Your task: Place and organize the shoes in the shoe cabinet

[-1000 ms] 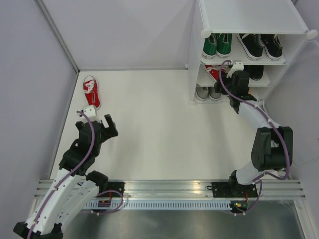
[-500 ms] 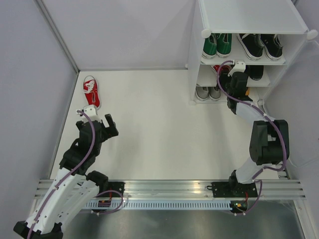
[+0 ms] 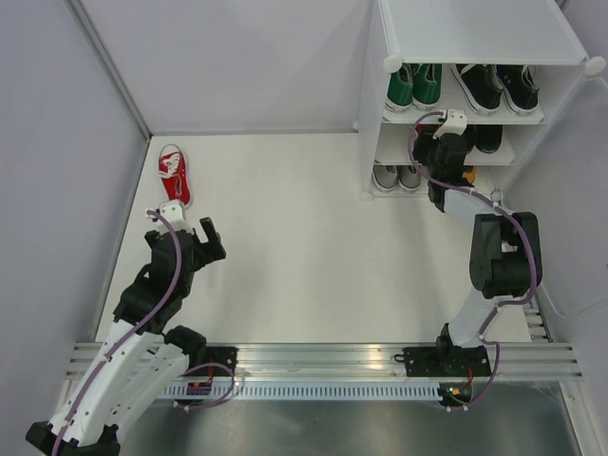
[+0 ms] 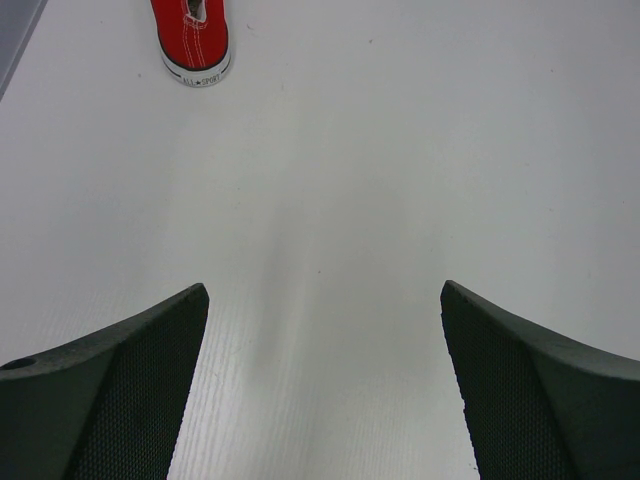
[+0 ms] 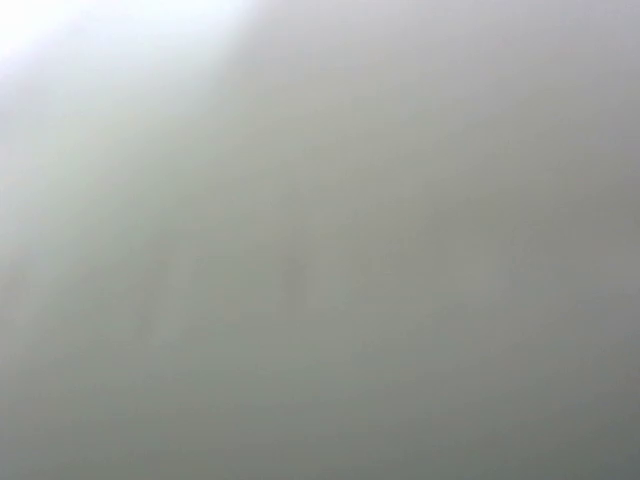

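Right arm (image 3: 499,256) is reaching deep into the shoe cabinet (image 3: 475,28), which stands at two o'clock on the table (image 3: 304,218). Its wrist sits at the middle shelf, and the right pincer is buried past the shelf edge. The right wrist view is nothing but grey blur, so I cannot tell whether that pincer is grasping a shoe or has let go.

It looks like a placement on that middle shelf, and there's not much room. A black shoe (image 3: 486,139) sits at three o'clock of the wrist. The green pair (image 3: 413,85) and black pair (image 3: 494,87) are one shelf up, and the grey pair (image 3: 397,177) is one shelf down. The way to do it well is to keep the wrist level and let the sole settle flat on the shelf before loosening. Then it should back straight out toward six o'clock, so nothing snags the neighbouring shoe or the shelf lip.

Over at eight o'clock, the left pincer (image 4: 322,300) hangs released, jaws spread wide over bare table with nothing between them. The lone red shoe (image 3: 174,174) lies at ten o'clock by the wall. In the left wrist view it's well apart at eleven o'clock, heel toward the camera. That one probably goes next, with the arm swinging slightly left, straddling the shoe across its sides and closing behind the laces.
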`<action>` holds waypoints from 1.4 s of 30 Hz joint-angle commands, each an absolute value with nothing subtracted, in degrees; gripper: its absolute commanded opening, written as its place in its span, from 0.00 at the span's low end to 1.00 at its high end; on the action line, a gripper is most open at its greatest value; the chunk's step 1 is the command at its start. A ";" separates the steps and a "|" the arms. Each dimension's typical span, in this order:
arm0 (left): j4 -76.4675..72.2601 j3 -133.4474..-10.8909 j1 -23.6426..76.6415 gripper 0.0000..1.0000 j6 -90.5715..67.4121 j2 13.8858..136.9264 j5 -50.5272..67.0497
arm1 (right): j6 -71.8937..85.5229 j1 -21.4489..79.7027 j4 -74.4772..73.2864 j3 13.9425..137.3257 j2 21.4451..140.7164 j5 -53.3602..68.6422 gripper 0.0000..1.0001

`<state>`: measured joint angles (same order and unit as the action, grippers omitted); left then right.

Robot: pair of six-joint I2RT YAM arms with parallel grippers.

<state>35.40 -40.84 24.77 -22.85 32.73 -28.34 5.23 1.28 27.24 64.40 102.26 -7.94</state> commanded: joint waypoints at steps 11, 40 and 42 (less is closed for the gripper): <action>32.70 -40.08 24.61 1.00 -20.57 33.66 -28.65 | 6.06 -1.32 30.85 69.43 107.58 -8.70 0.36; 32.34 -40.08 24.61 1.00 -20.30 33.84 -28.13 | 8.26 -1.32 30.77 58.36 96.24 -5.27 0.97; 32.34 -39.99 24.61 1.00 -20.30 33.93 -28.04 | 8.61 -1.32 30.06 57.57 94.84 -5.45 0.98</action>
<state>34.15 -40.10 24.77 -22.81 34.09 -28.34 7.38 -0.99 29.50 58.52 98.74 -5.43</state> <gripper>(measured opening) 0.995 0.975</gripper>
